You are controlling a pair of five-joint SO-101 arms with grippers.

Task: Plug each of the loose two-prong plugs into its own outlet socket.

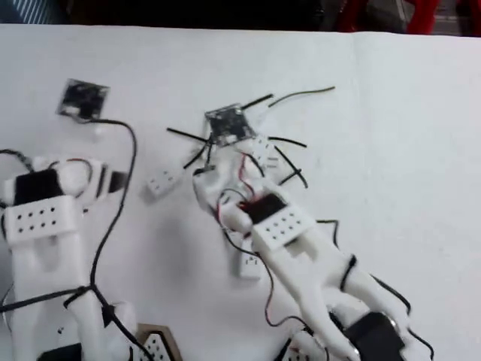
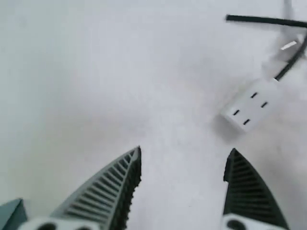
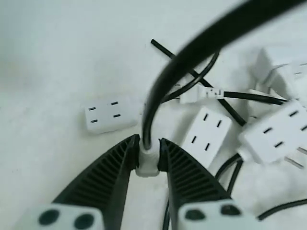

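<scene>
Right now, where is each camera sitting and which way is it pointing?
High view: fixed above, looking down on the table; shows the left arm and right arm.
Left wrist view: on the left arm, looking past the open left gripper at a lone outlet socket.
Right wrist view: on the right arm, looking past the right gripper, shut on a plug, at a pile of sockets.
Shared: high and left wrist views likely show the same lone socket.
</scene>
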